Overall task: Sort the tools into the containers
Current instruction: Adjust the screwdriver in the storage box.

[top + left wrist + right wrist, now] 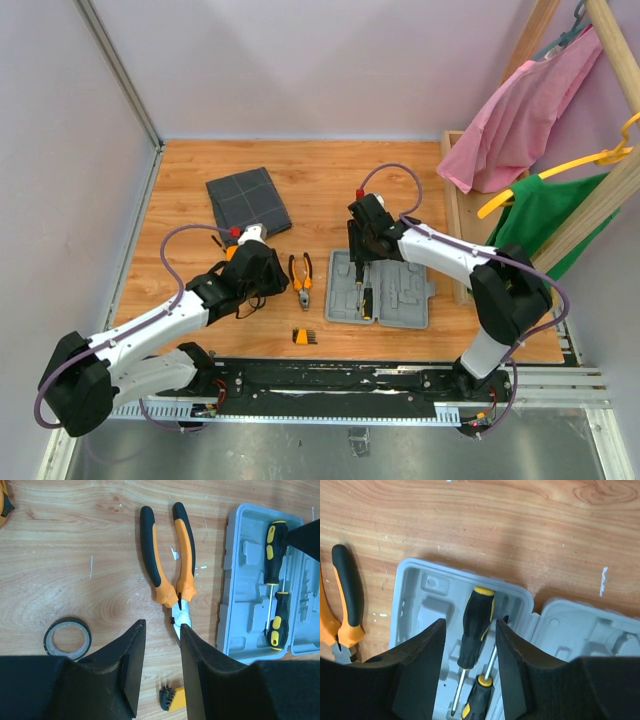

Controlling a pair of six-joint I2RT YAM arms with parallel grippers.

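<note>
I have the right gripper (pixel 470 622) over the left half of the open grey case (pixel 412 580), which sits right of centre toward the near edge of the tabletop (pixel 330 170). Its fingers are spread with nothing clamped, and they straddle a screwdriver (pixel 476 625) lying in the moulding. That one runs near-to-far, handle toward the far edge and tip toward the near edge. A second screwdriver (pixel 477 700) lies alongside it the other way round.

My left gripper (pixel 161 625) is likewise parted and empty. The nose of the pliers (pixel 170 560) shows right at the tip of one finger; I cannot tell whether they touch. The pliers lie just left of the case and apart from it. Their long axis runs near-to-far, handles splayed toward the far edge and nose toward the near edge.

The tape ring (pixel 67 637) lies flat to the left of that gripper, and the orange bit holder (pixel 175 698) is closer to the near edge. The dark pouch (pixel 248 200) lies flat toward the far left corner, skewed to the edges.
</note>
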